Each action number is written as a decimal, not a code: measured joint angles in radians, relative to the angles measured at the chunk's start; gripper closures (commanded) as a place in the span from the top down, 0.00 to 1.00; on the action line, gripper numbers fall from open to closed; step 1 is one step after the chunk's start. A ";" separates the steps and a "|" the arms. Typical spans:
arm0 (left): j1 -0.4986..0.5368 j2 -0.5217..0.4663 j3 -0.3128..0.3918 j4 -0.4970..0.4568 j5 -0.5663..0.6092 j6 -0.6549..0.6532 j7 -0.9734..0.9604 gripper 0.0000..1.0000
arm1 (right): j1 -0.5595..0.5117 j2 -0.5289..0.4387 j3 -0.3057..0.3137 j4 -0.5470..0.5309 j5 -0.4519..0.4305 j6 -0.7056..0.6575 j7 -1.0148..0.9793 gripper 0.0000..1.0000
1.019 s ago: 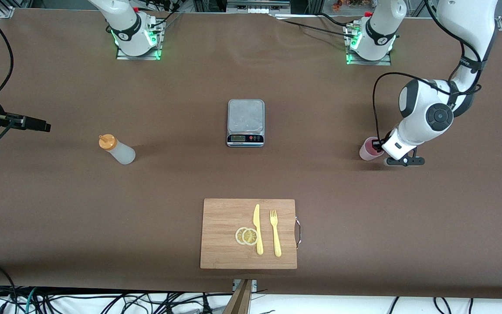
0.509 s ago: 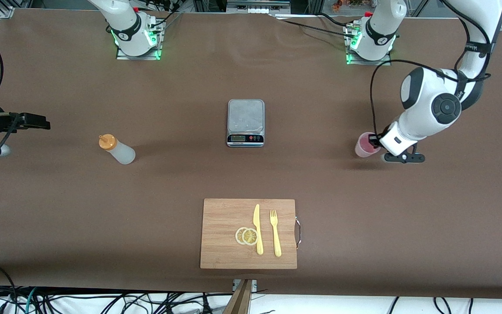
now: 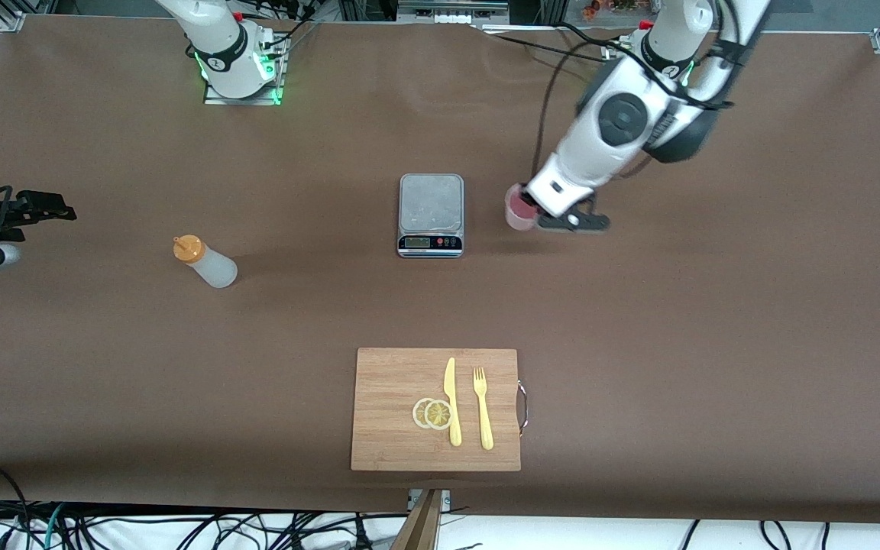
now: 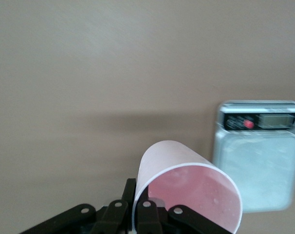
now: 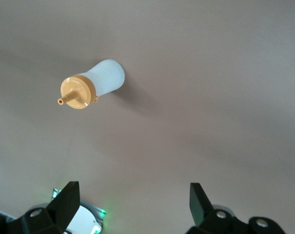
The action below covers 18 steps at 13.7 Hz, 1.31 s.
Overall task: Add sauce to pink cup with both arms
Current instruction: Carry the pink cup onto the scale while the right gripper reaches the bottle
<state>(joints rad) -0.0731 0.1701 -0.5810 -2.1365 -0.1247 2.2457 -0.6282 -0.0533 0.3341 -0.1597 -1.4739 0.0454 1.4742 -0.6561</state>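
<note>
Left gripper (image 3: 538, 217) clamped shut on the pink cup (image 3: 519, 208), cup carried in the air, over the bench just beside the kitchen scale (image 3: 431, 214) on the side toward the left arm's end. Grip on the cup wall at the rim, one finger (image 4: 152, 216) inside and one outside as seen in the left wrist view; same view shows the cup (image 4: 186, 192) mouth toward the camera, pink inside, scale (image 4: 257, 155) close beside it.

Right gripper (image 3: 31, 208) up over the bench edge at the right arm's end, jaws spread wide, nothing between them. Right wrist view: both fingertips (image 5: 64, 197) well apart, sauce bottle (image 5: 91, 85) in sight between them but well away, no contact.

Sauce bottle (image 3: 205, 260) standing upright on the bench, orange nozzle cap on top, toward the right arm's end, between the right gripper and the scale, a little nearer the front camera than the scale. Untouched.

Scale at mid-bench, steel plate on top, display strip on the side facing the front camera.

Wooden cutting board (image 3: 394, 382) near the bench's front-camera edge, about centred. On it: two lemon slices (image 3: 432, 413) overlapping, yellow plastic knife (image 3: 451, 402) just beside them, yellow plastic fork (image 3: 482, 407) beside the knife, both lying flat and roughly parallel. Metal handle (image 3: 522, 408) on the board edge toward the left arm's end.
</note>
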 measured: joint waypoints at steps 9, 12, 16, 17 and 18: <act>-0.188 0.184 -0.069 0.053 0.047 0.194 -0.339 0.00 | -0.147 0.172 0.000 -0.010 0.307 0.007 -0.530 1.00; -0.215 0.221 -0.021 0.077 0.091 0.205 -0.349 0.00 | -0.176 0.199 0.000 -0.048 0.388 0.007 -0.666 1.00; -0.264 0.268 0.042 0.117 0.106 0.221 -0.350 0.00 | -0.204 0.220 0.000 -0.115 0.538 0.008 -0.887 1.00; -0.277 0.280 0.052 0.124 0.106 0.232 -0.351 0.00 | -0.210 0.228 -0.001 -0.126 0.564 0.008 -0.935 1.00; -0.288 0.290 0.060 0.131 0.106 0.240 -0.354 0.00 | -0.217 0.236 0.000 -0.136 0.584 0.010 -0.979 1.00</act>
<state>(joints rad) -0.3615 0.4603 -0.5213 -2.0056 -0.0187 2.4853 -0.9818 -0.2700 0.5696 -0.1602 -1.6099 0.6292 1.4840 -1.6353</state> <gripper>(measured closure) 0.956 0.000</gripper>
